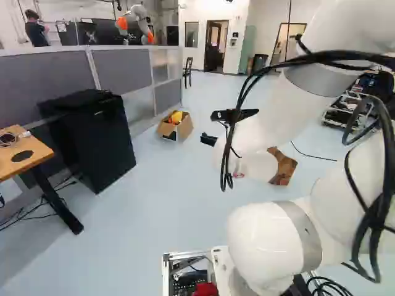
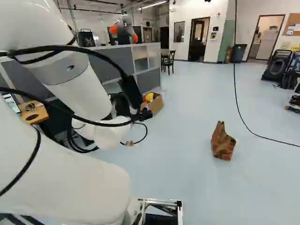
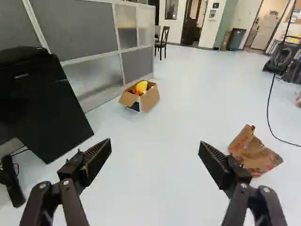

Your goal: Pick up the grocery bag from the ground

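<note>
The brown paper grocery bag [image 2: 222, 141] stands crumpled on the floor, well to the right of my arm in the right base view. My gripper [image 2: 144, 114] hangs above the floor, partly hidden by the arm and cables. From the wrist, the gripper [image 3: 155, 142] shows its two fingers wide apart with nothing between them. The bag [image 3: 254, 153] lies ahead and off to one side, beyond the right-hand finger, which overlaps its lower edge in that view. In the left base view the arm hides part of the bag [image 1: 282, 168].
A cardboard box [image 3: 141, 99] with yellow and orange things sits by the grey partition [image 3: 87, 28]. A black cabinet [image 1: 92, 139] and wooden desk [image 1: 21, 151] are at the left. A cable [image 2: 253, 131] runs over the floor behind the bag. Another robot [image 1: 137, 21] is beyond the partition.
</note>
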Robot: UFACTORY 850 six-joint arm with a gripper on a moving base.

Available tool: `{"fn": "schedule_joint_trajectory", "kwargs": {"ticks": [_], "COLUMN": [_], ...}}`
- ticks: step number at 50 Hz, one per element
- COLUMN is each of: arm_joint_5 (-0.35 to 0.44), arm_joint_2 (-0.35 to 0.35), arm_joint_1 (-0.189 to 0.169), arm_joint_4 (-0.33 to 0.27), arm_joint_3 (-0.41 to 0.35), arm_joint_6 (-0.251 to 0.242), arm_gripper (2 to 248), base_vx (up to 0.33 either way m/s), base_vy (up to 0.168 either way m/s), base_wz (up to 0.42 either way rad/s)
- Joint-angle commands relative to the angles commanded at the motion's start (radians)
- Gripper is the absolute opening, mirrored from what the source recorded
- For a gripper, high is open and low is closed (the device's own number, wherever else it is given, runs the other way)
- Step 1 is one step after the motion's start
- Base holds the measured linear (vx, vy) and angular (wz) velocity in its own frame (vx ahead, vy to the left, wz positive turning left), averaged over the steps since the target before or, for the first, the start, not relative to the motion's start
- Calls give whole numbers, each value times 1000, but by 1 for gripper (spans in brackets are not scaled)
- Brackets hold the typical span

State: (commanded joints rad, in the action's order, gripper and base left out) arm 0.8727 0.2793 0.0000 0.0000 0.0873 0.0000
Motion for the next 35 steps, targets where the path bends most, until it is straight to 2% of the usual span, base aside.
{"fn": "schedule_joint_trajectory", "kwargs": {"ticks": [35], "arm_joint_5": [0], "arm_joint_2": [0], "arm_joint_1": [0], "arm_joint_4": [0], "arm_joint_3": [0], "arm_joint_6": [0], "arm_gripper": [247], "base_vx": [0], "base_vy": [0], "base_wz": [0]}}
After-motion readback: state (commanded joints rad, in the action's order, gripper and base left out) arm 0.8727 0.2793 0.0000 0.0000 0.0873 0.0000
